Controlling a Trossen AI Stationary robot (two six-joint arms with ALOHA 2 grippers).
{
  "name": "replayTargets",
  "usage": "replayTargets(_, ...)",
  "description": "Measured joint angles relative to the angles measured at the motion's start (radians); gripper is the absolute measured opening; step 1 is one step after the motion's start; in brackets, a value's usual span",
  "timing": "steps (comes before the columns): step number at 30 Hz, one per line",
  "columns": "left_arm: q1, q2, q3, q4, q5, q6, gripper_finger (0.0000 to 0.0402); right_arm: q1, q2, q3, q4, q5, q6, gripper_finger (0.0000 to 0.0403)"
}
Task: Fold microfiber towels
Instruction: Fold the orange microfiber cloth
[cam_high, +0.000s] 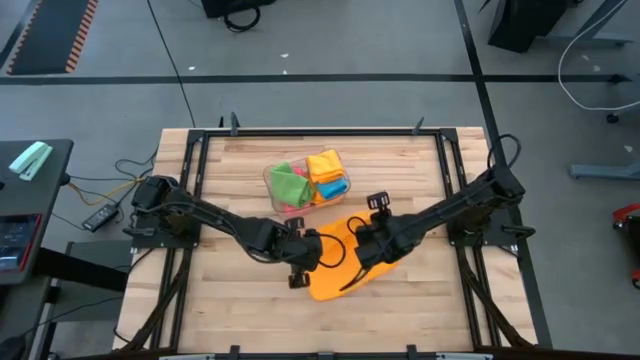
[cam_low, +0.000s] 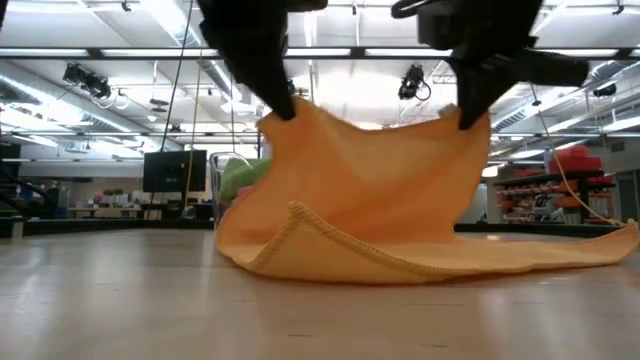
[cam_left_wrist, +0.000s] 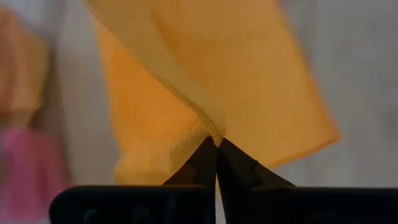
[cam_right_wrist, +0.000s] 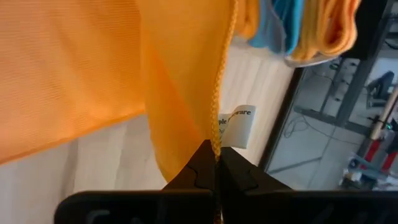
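An orange microfiber towel (cam_low: 370, 190) is held up by two corners above the table's middle, and its lower part lies on the wood (cam_low: 400, 262). My left gripper (cam_left_wrist: 216, 142) is shut on the left upper corner (cam_low: 283, 118). My right gripper (cam_right_wrist: 216, 149) is shut on the right upper corner (cam_low: 470, 122). In the high view the two grippers (cam_high: 305, 250) (cam_high: 365, 245) stand close together over the towel (cam_high: 340, 275). More towels, green (cam_high: 288, 183), yellow-orange (cam_high: 325, 165), blue and pink, lie in a clear bin (cam_high: 270, 178) behind it. My left gripper pinches the towel's stitched corner (cam_left_wrist: 211, 127) between its two fingertips, slanting down from above. The cloth hangs below the fingers and its lower part lies on the table. My right gripper pinches the towel's hemmed edge (cam_right_wrist: 216, 134) at a corner, next to a white label (cam_right_wrist: 236, 124), between its two fingertips, slanting down from above. The cloth between the two grippers sags a little, and the lower part lies on the table.
The clear bin (cam_high: 345, 185) stands just beyond the towel toward the far edge. Black frame rails (cam_high: 455, 180) run along the table's left and right sides. Bare wood (cam_high: 240, 310) shows near the front edge.
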Motion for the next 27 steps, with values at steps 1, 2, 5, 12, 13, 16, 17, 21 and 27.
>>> replayTargets(1,-0.005,0.002,0.0,0.027,0.015,-0.007,0.0011,0.01,-0.006,-0.011,0.001,-0.009,0.0,0.0007)
replayTargets(2,-0.008,0.008,0.001,0.063,0.031,-0.014,0.0008,0.017,-0.011,-0.021,0.003,-0.021,0.0,0.0007)
replayTargets(5,-0.023,0.043,0.002,0.115,0.057,-0.034,0.0007,0.043,-0.023,-0.062,0.026,-0.079,0.004,0.0007)
replayTargets(12,-0.04,0.138,0.0,0.209,0.076,-0.084,0.0012,0.131,-0.033,-0.165,0.095,-0.131,0.017,0.0007)
replayTargets(13,-0.039,0.15,0.0,0.215,0.079,-0.09,0.0009,0.144,-0.033,-0.182,0.107,-0.134,0.019,0.0007)
replayTargets(16,-0.04,0.176,0.0,0.271,0.102,-0.112,0.0006,0.182,-0.033,-0.222,0.152,-0.133,0.037,0.0007)
replayTargets(17,-0.04,0.183,0.0,0.285,0.111,-0.115,0.0008,0.192,-0.033,-0.234,0.17,-0.136,0.04,0.0007)
replayTargets(21,-0.043,0.201,0.001,0.31,0.136,-0.158,0.0018,0.232,-0.033,-0.276,0.234,-0.138,0.052,0.0007)
replayTargets(27,-0.061,0.206,0.0,0.348,0.147,-0.182,0.0006,0.249,-0.033,-0.34,0.315,-0.159,0.047,0.0008)
